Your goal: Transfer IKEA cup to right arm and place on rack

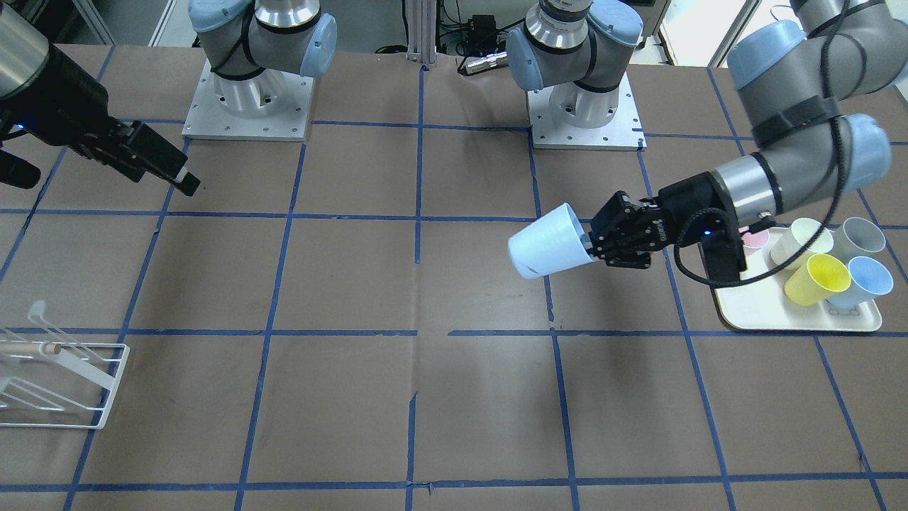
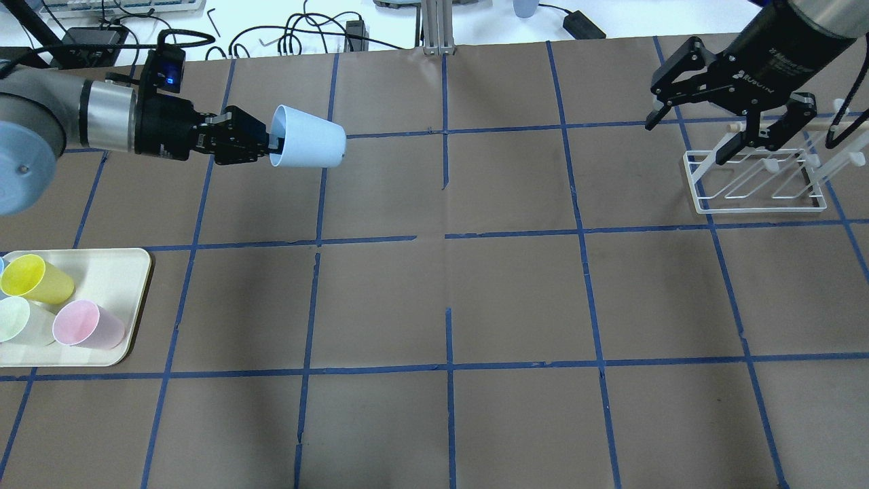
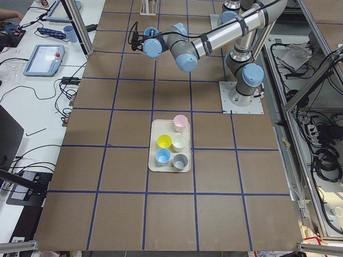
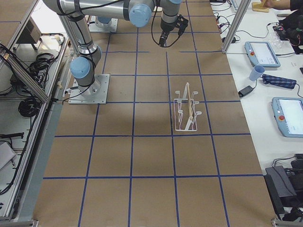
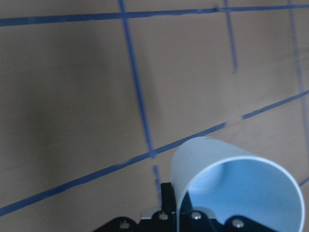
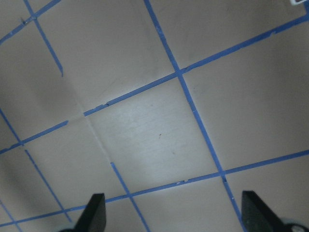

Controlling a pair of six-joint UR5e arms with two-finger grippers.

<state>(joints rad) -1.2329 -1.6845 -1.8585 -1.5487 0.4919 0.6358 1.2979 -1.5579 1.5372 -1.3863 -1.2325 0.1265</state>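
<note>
Well apart from the rack (image 2: 753, 183), left gripper (image 2: 271, 141) pinches the IKEA cup (image 2: 309, 137) rim. Right gripper (image 2: 684, 144), spread wide, should clamp its base end.

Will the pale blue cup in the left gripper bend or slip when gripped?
Probably light: the left gripper holds the IKEA cup sideways by its rim alone. Its thin plastic wall may flex under a squeeze, and the smooth taper could slip.
</note>
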